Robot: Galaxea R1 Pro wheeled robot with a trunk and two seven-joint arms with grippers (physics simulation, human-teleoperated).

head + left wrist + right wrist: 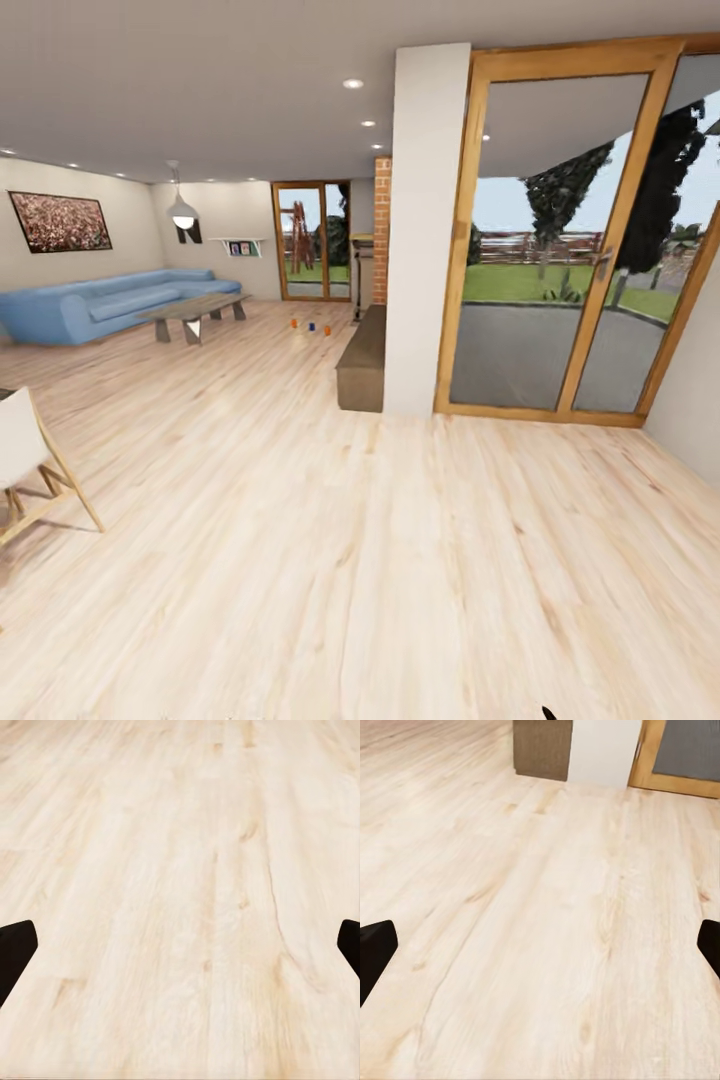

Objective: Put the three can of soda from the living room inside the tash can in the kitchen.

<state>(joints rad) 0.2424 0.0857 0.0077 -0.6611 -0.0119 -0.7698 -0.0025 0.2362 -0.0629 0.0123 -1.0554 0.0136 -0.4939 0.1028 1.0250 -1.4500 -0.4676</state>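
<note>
The head view looked across the living room's light wood floor [300,520] toward the blue sofa [100,305] at the far wall. The low wooden coffee table [195,312] stood just in front of that sofa. Beyond the table's far end, away from the sofa, 3 small cans of soda [310,326] stood on the bare floor, 2 orange and 1 blue between them, near one another but too small to tell whether they touched. Farther from the sofa than the cans were the long dark low cabinet [363,362], the white pillar [427,230] at the cabinet's near end, and the red-brick chimney [382,230] behind it. The wood-framed glass doors [570,240] lay past the pillar. A white chair [25,450] stood well apart from the sofa, nearer the camera.

The left gripper [180,949] hung released over bare planks, its 2 dark fingertips [15,952] set wide apart with nothing between them. The right gripper [540,949] was likewise spread and held nothing, with the cabinet's end and the pillar's foot ahead of it.
</note>
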